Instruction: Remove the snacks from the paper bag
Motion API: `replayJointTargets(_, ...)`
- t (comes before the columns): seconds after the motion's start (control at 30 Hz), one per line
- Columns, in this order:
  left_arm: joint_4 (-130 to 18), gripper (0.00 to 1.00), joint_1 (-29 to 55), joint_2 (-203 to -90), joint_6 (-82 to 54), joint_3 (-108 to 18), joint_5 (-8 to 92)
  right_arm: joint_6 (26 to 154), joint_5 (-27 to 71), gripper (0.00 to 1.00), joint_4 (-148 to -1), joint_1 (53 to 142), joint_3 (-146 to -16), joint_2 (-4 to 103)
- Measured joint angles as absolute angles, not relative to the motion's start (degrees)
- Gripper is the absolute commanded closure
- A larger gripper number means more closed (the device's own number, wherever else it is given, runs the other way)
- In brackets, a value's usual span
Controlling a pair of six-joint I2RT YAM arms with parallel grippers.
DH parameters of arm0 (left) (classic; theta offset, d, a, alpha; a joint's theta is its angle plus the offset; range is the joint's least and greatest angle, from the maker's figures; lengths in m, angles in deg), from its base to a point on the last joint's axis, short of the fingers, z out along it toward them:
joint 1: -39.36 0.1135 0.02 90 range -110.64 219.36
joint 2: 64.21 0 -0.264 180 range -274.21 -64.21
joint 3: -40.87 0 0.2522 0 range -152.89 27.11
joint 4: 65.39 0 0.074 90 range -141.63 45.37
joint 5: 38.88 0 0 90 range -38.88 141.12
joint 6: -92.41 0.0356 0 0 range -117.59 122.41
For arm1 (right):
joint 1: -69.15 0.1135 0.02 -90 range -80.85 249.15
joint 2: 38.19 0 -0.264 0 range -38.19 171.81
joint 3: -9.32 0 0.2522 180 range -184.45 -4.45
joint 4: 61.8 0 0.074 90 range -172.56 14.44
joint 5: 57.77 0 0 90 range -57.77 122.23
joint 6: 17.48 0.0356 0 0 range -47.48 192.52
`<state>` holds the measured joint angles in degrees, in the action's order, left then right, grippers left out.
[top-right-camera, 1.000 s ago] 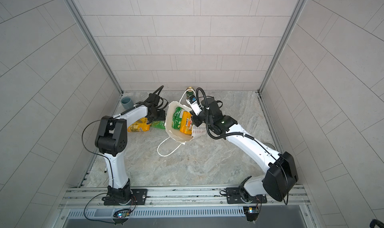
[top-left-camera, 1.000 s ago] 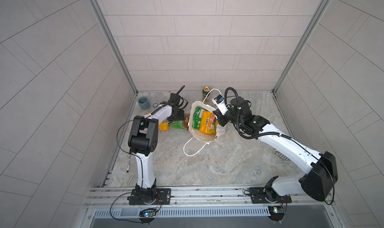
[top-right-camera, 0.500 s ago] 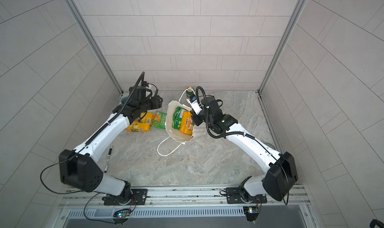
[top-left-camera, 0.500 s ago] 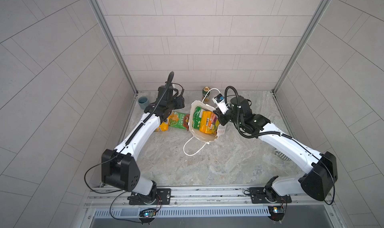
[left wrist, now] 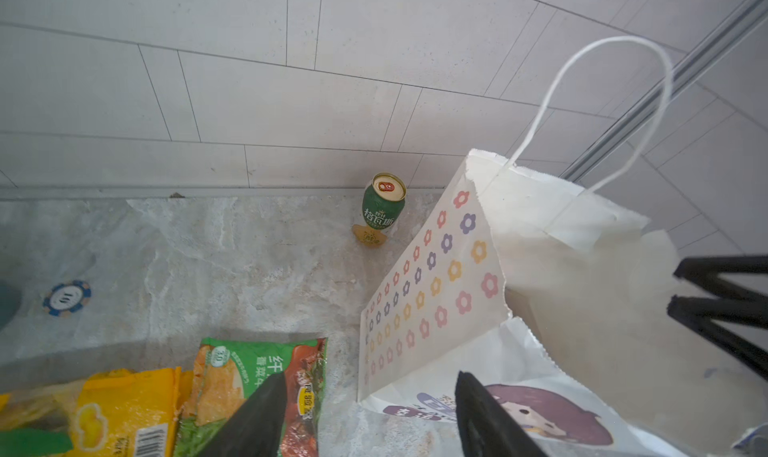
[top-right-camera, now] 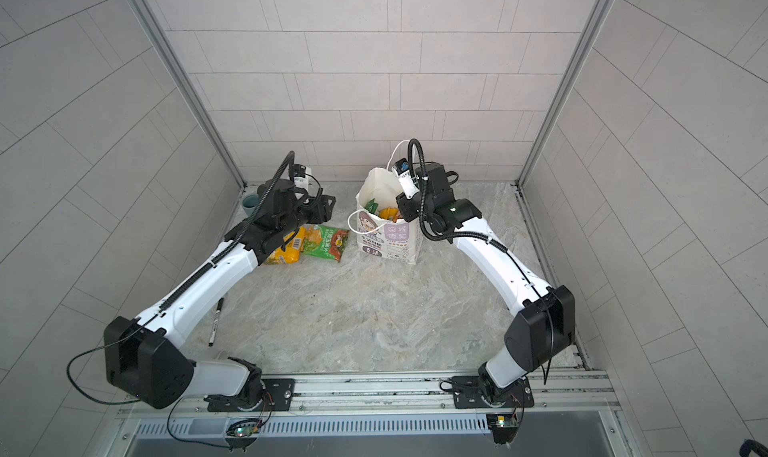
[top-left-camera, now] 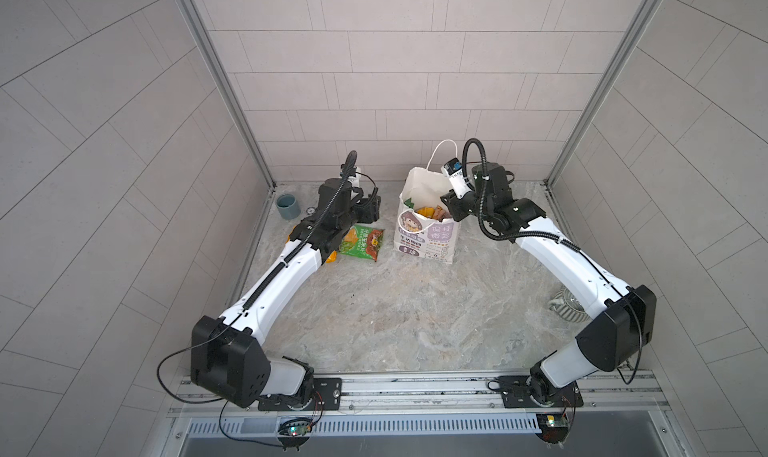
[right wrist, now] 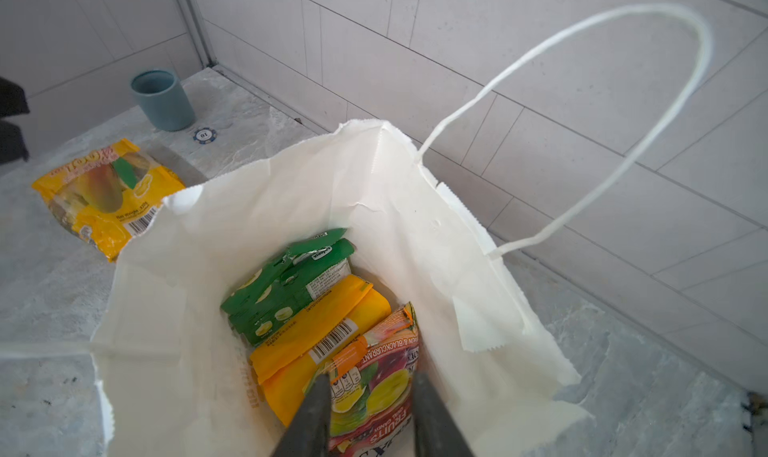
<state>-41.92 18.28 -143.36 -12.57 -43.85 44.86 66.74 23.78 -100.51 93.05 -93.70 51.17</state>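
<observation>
The paper bag [top-left-camera: 424, 230] has just swung from tipped over to upright, mouth up, at the back of the table [top-left-camera: 395, 309], and my right pincer [right wrist: 370, 396] has parted its jaws. A yellow packet [right wrist: 104, 197] and a green packet [top-left-camera: 361, 243] lie flat left of it, near my open, empty left pincer [left wrist: 370, 413]. At least three more snacks [right wrist: 316, 334] stand on edge inside, below my empty right pincer: over half done, I judge.

Beside the left gripper [left wrist: 372, 376] the yellow packet [left wrist: 120, 413] runs off the wrist view's edge; in a top view the left arm [top-left-camera: 291, 268] covers most of it. Between the right gripper's [right wrist: 370, 376] fingers [right wrist: 309, 417] the orange-purple packet [right wrist: 382, 347] is likewise cut off
</observation>
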Motion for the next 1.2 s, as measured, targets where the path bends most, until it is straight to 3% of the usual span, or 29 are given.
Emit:
replayJointTargets(0.2,-42.68,0.15,18.35,-144.13,-6.19,-50.56,40.32,67.04,17.68,0.14,-108.94,87.28,-111.34,56.77)
replayJointTargets(0.53,-41.17,0.15,18.35,-148.35,1.44,-59.45,29.56,59.02,15.65,0.06,-133.99,83.67,-143.60,79.94)
replayJointTargets(0.67,-38.61,0.15,18.35,-149.11,3.65,-59.34,27.73,55.06,15.25,0.14,-140.53,82.97,-148.30,85.58)
replayJointTargets(0.93,-37.30,0.16,18.35,-149.11,6.01,-58.51,27.55,49.84,13.38,0.47,-145.05,82.69,-150.59,87.61)
replayJointTargets(1.2,-37.13,0.17,18.35,-149.11,6.16,-57.38,27.55,48.11,12.98,0.49,-145.16,82.69,-151.36,90.60)
